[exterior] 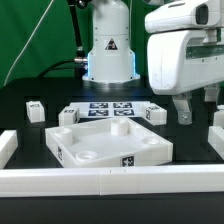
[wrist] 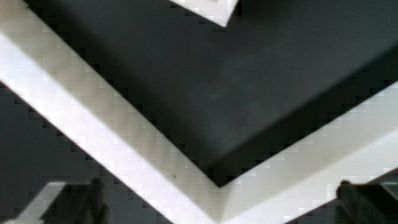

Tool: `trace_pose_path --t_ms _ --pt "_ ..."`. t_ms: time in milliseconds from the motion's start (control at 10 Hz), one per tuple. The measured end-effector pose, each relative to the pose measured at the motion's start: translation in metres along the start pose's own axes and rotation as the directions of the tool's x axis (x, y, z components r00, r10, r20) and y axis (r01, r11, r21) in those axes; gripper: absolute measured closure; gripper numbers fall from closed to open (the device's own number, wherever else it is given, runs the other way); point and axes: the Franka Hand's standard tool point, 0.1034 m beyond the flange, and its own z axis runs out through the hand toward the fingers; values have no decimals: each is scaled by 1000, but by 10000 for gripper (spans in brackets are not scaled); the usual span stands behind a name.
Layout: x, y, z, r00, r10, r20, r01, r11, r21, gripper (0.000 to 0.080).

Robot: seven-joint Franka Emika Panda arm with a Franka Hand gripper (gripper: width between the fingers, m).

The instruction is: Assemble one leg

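The large white square panel (exterior: 110, 140) lies flat in the middle of the black table, round sockets up. Small white legs with tags stand around it: one at the exterior view's left (exterior: 35, 110), one behind the panel's left corner (exterior: 68, 116), one behind its right corner (exterior: 155, 113). My gripper (exterior: 200, 108) hangs at the exterior view's right, above the table and right of the panel, open and empty. In the wrist view my gripper (wrist: 217, 203) is open with dark fingertips (wrist: 71, 205) apart over a white rail corner (wrist: 214, 150). No leg is between them.
White border rails run along the front (exterior: 110, 180), left (exterior: 8, 148) and right (exterior: 215, 140). The marker board (exterior: 108, 108) lies behind the panel. The robot base (exterior: 108, 50) stands at the back. A white piece (wrist: 214, 8) shows at the wrist view's edge; I cannot tell what it is.
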Motion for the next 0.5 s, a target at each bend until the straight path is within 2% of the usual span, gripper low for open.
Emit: trace_pose_path --t_ms 100,200,300,400,500 --pt "-7 -1 3 995 -102 -16 102 995 -15 150" --pt "-23 -4 7 981 -193 -16 192 981 -21 150" --pt "-36 -4 9 970 -241 -6 241 970 -14 150" --pt "-42 -4 8 944 -330 -5 329 944 -33 150" --pt "-43 -6 6 919 -395 7 395 918 -41 150"
